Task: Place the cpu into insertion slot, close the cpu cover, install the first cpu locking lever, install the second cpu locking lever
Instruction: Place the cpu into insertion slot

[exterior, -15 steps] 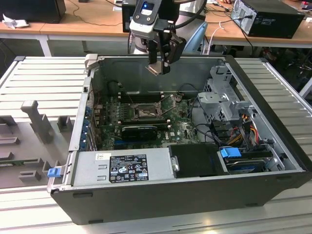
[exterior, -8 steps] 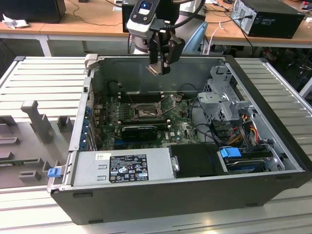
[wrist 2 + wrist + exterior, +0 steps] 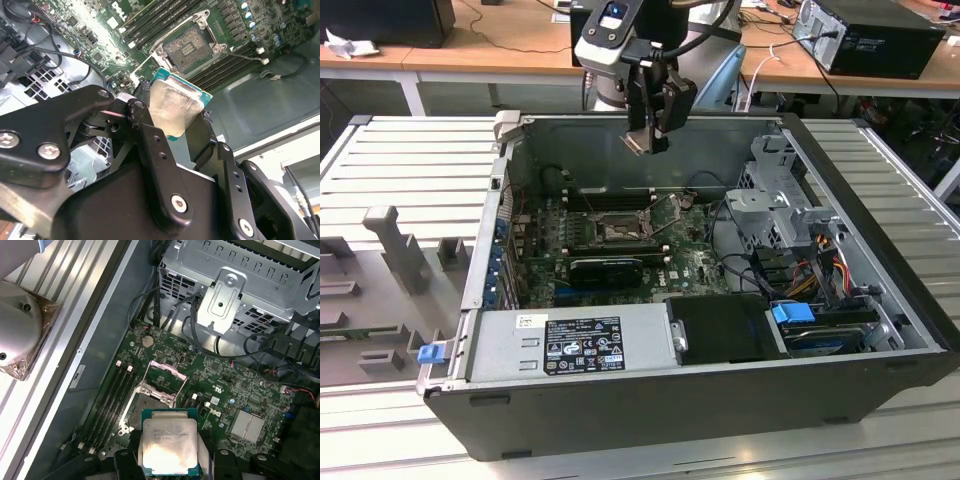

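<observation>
Since the gripper [image 3: 171, 120] jaws clamp the cpu [image 3: 176, 100] by its edges, with the slot [image 3: 187, 47] well below them, any tilt coming down could bend contacts or catch the cover [image 3: 168, 371].

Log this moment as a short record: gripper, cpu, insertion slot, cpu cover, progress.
gripper: gripper shut on the cpu, clamped by two opposite edges
cpu: held in the air above the open computer case, metal face towards both wrist views, touching nothing below it
insertion slot: insertion slot empty, contact field bare
cpu cover: cpu cover appears swung up, off the slot
progress: cpu not yet placed; cover not yet closed
</observation>
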`<action>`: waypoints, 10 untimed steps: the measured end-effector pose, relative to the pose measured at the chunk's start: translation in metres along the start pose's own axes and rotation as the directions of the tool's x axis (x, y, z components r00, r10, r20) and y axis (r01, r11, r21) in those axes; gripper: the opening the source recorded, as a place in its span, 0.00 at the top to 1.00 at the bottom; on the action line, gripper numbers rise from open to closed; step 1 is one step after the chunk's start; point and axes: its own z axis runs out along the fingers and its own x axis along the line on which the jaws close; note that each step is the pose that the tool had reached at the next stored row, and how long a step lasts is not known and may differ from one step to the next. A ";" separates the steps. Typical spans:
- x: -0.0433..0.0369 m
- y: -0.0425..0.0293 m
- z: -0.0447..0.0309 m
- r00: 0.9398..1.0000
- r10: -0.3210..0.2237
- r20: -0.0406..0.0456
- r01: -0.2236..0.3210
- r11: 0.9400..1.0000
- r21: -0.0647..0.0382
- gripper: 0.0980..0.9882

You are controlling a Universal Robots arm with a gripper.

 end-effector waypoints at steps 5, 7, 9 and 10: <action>0.0000 0.0000 0.0001 0.999 0.047 0.004 -0.047 0.999 -0.001 0.52; 0.0000 0.0000 0.0001 0.998 0.063 0.006 -0.063 0.998 -0.001 0.52; 0.0000 0.0000 0.0002 0.996 0.086 0.008 -0.086 0.996 -0.002 0.52; 0.0000 0.0000 0.0002 0.995 0.097 0.009 -0.097 0.995 -0.002 0.52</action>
